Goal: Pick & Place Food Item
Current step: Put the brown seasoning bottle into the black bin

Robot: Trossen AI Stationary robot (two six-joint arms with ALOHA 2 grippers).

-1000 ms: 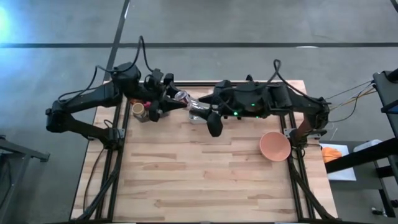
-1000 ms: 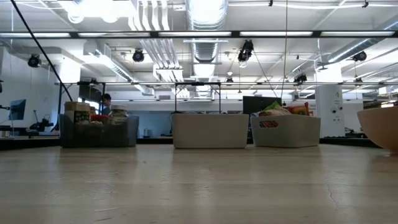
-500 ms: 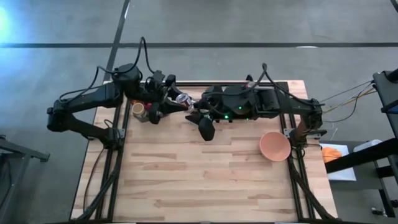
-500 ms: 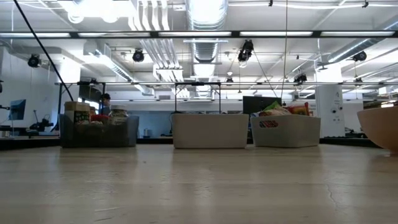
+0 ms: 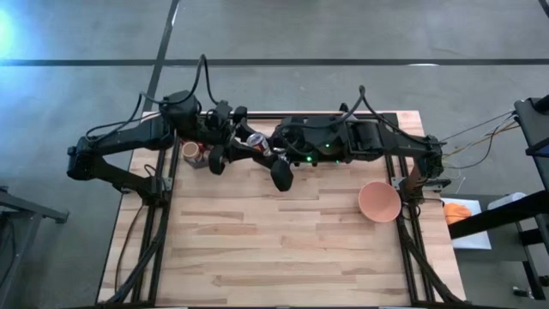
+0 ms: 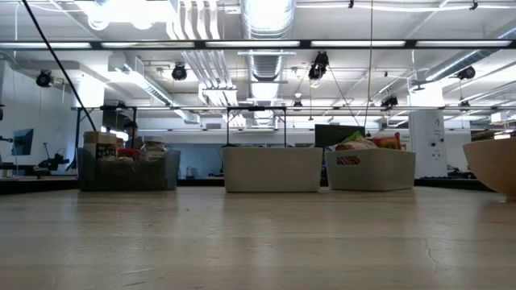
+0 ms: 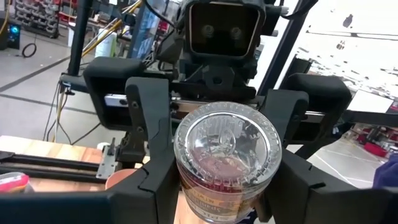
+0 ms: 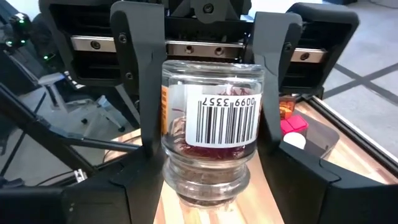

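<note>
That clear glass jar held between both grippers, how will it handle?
The clear glass jar with barcode label looks rigid and probably fragile if dropped. Smooth round walls may slip or twist between the left gripper and right gripper. Laid down, it would likely roll.

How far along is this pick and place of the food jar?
Done: the jar is lifted off the table. In hand: a handover in mid-air, with the fingers of both the left gripper and the right gripper closed around it. Left: one gripper must let go and the jar must be set down, perhaps near the pink bowl, which looks empty.
</note>
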